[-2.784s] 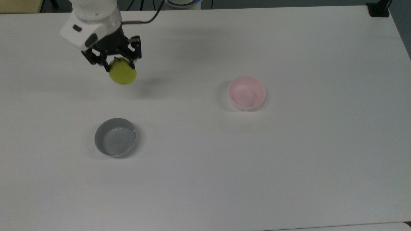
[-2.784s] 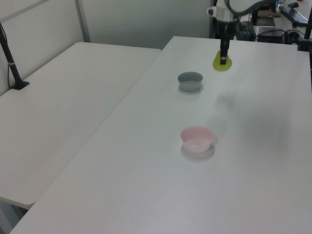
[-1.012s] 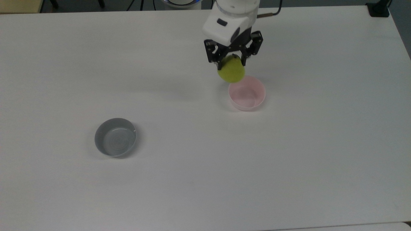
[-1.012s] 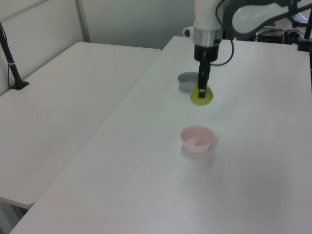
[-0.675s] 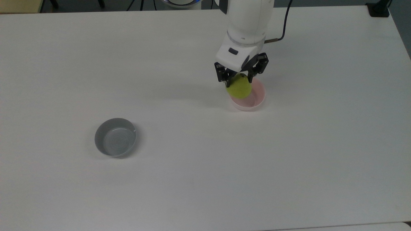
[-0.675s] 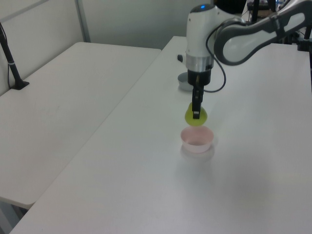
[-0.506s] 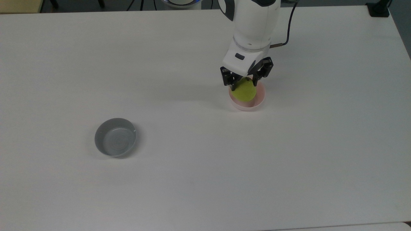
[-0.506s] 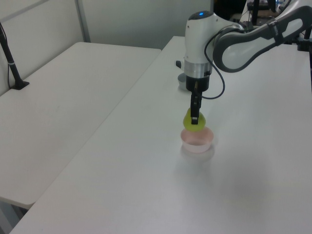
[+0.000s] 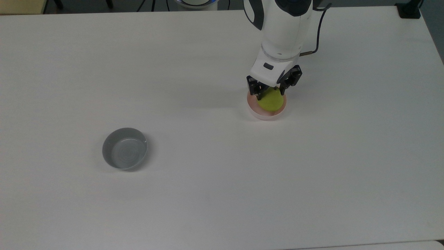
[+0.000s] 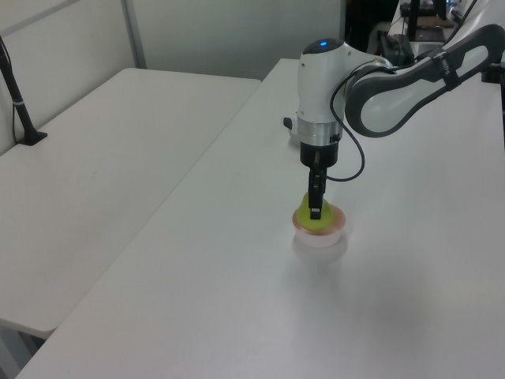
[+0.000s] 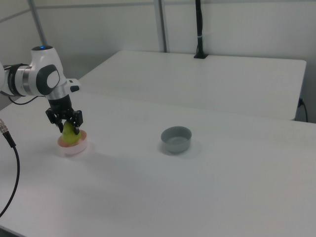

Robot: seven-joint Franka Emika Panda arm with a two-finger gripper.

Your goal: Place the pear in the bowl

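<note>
The yellow-green pear (image 9: 271, 101) sits low inside the pale pink bowl (image 9: 263, 115) on the top view's right half of the white table. My gripper (image 9: 270, 93) points straight down over the bowl and is shut on the pear, with a black finger on each side of its upper part. From the left view, the pear (image 10: 306, 217) pokes above the bowl's rim (image 10: 325, 235) under the gripper (image 10: 316, 212). In the right view the pear (image 11: 69, 134), the bowl (image 11: 74, 147) and the gripper (image 11: 68, 126) stand at the far left.
A grey round bowl (image 9: 125, 148) stands empty toward the top view's lower left, well away from the arm. A second white table (image 10: 102, 158) adjoins this one, with a black post (image 10: 16, 87) clamped to it. A black cable (image 11: 10, 163) hangs near the right view's left edge.
The gripper carried the pear from the top view's upper left across to the pink bowl, then lowered it until the pear sank inside the bowl's rim.
</note>
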